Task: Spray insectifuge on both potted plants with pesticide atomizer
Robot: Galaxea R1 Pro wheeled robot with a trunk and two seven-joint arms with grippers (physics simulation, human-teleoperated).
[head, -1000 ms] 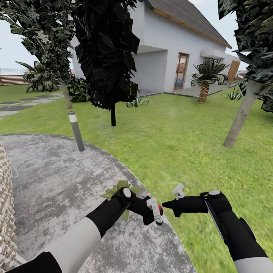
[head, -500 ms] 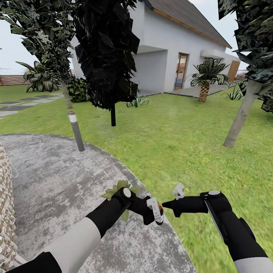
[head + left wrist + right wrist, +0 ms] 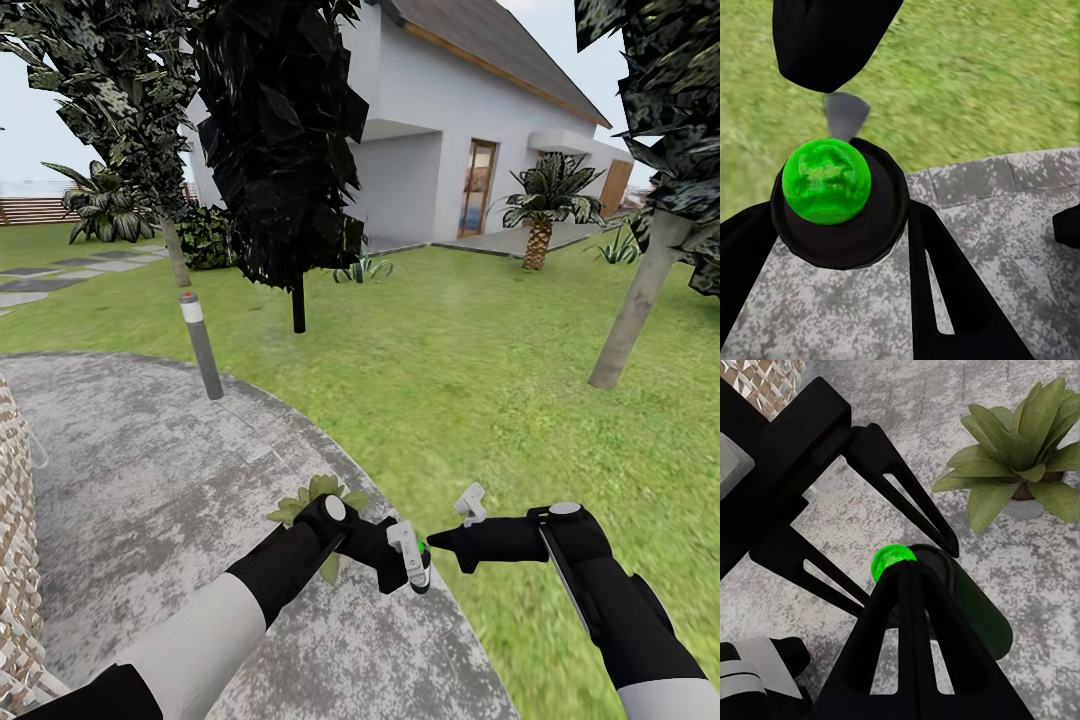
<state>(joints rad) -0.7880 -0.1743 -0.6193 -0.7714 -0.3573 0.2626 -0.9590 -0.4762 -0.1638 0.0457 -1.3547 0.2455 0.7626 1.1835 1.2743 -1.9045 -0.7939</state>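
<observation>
Left hand (image 3: 412, 562) of mine grips the pesticide atomizer (image 3: 420, 568) over the patio (image 3: 150, 470) edge, its spot green. Right hand (image 3: 452, 530) just beside it, can't tell if closed. Potted plant (image 3: 1020, 457) sits on the patio below my left arm.

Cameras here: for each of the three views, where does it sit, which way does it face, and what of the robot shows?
Head view: high on the robot, facing forward and down over patio and lawn; both arms show.
Left wrist view: along the left gripper, onto the pesticide atomizer.
Right wrist view: along the right gripper, down at a potted plant; the left gripper shows too.
Shared: atomizer and patio.
</observation>
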